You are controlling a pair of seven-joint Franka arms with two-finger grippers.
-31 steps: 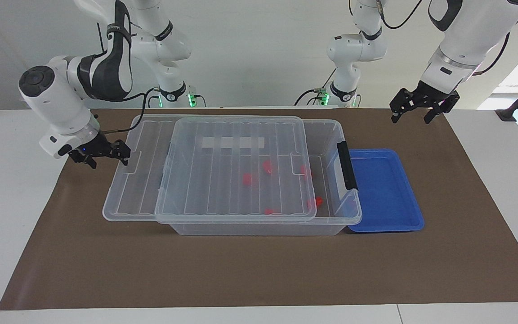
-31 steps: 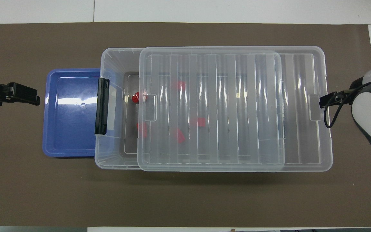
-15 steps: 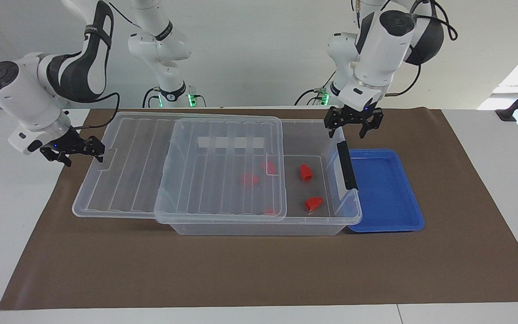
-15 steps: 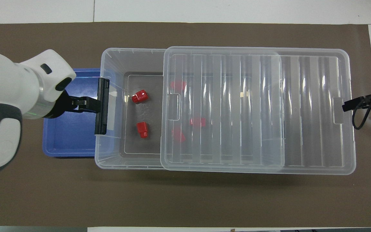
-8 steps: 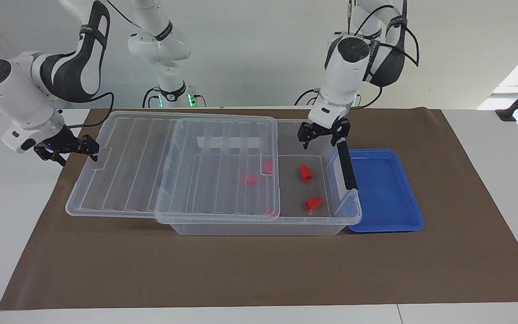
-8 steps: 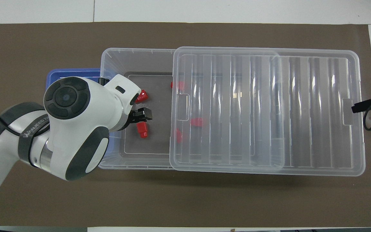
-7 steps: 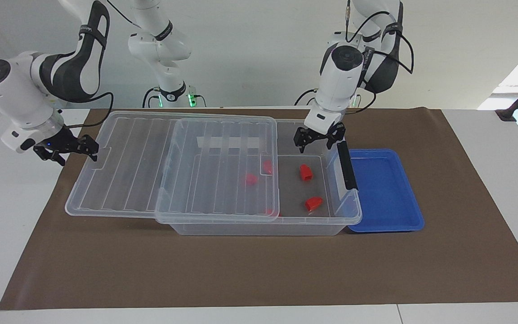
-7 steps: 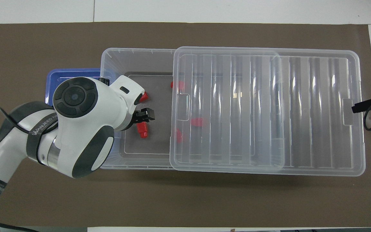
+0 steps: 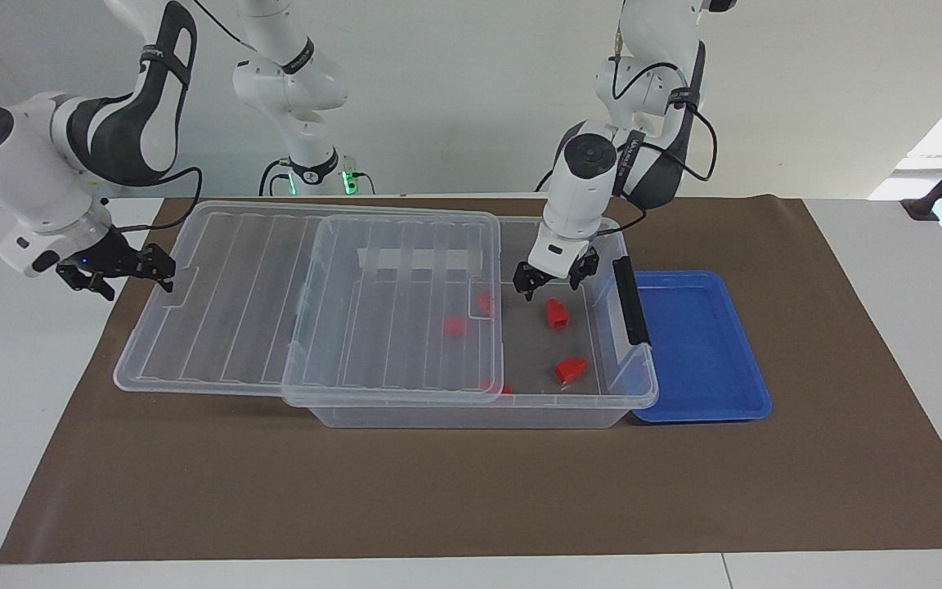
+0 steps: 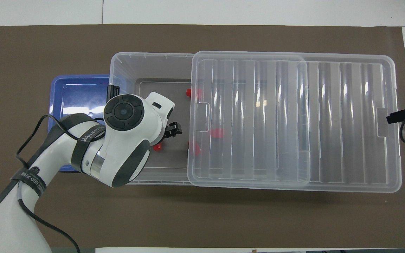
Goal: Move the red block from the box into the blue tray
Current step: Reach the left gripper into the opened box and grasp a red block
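Two red blocks (image 9: pixel 555 313) lie uncovered in the box (image 9: pixel 594 401).

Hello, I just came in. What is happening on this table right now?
Two robot arms are unpacking a clear box. Its lid is slid partway toward the right arm's end, and the right claw is at that lid's edge, open. The left claw, open, hangs inside the box just above a red block. Another red block lies uncovered, more sit under the lid. The blue tray beside the box has no block in it yet.
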